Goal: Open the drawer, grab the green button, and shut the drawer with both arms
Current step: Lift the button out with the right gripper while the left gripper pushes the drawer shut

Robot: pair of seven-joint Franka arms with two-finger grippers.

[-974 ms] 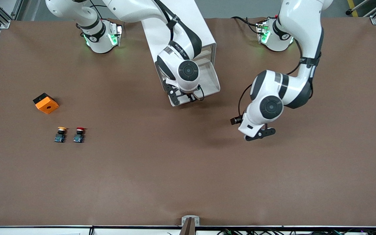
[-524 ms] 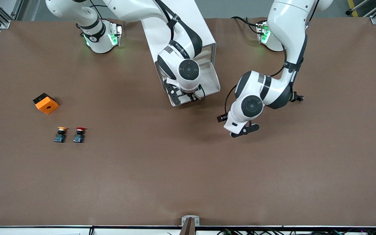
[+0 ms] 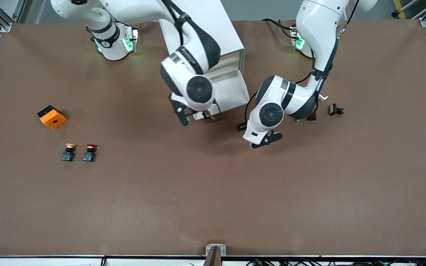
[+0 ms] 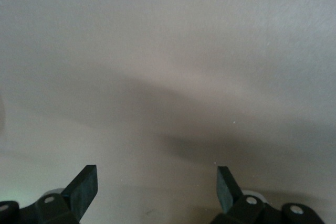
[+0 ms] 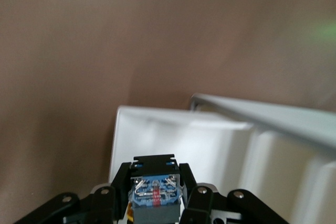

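Note:
The white cabinet (image 3: 218, 33) stands at the table's back. Its low drawer (image 3: 231, 92) is pulled out, and its white tray also shows in the right wrist view (image 5: 210, 145). My right gripper (image 3: 194, 115) hangs over the drawer's front corner toward the right arm's end. It (image 5: 156, 184) is shut on the button (image 5: 156, 195); the blue base and black body show, and the cap is hidden. My left gripper (image 3: 266, 140) is open and empty, low over bare table beside the drawer's front. In the left wrist view, the left gripper (image 4: 157, 177) has only table between its fingers.
An orange block (image 3: 51, 116), a yellow-capped button (image 3: 68, 152) and a red-capped button (image 3: 89, 152) sit toward the right arm's end. A small black part (image 3: 335, 109) lies toward the left arm's end.
My right gripper has moved from inside the drawer toward its front corner, carrying the button. My left arm has swung in toward the drawer's front, uncovering the small black part.

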